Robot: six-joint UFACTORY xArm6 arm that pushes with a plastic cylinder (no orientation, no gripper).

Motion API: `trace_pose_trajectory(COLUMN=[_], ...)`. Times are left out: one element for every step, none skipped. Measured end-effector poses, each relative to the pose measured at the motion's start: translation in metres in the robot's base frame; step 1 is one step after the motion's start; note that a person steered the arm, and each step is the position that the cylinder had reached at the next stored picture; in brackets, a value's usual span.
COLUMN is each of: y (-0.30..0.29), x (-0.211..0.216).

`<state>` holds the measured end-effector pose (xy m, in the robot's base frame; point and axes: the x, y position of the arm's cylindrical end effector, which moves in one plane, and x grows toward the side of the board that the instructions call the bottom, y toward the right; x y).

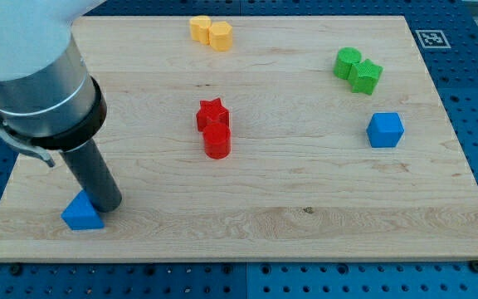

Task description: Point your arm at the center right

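Observation:
My dark rod comes down from the view's upper left, and my tip [106, 204] rests on the board near the bottom left corner, touching the top right side of a blue triangular block [81, 213]. A blue cube [385, 129] sits at the centre right of the board, far from my tip. A red star block [212, 114] and a red cylinder [217, 141] stand together in the middle.
A yellow pair of blocks [211, 32] sits at the top centre. A green cylinder [347, 62] and a green star block [365, 76] sit together at the top right. The wooden board [305, 216] lies on a blue pegboard table.

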<state>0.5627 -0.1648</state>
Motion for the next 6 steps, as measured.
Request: trace_pose_trajectory(y=[0.027, 0.11, 0.204, 0.313, 0.419, 0.479], x=[-0.025, -0.027, -0.007, -0.012, -0.035, -0.087])
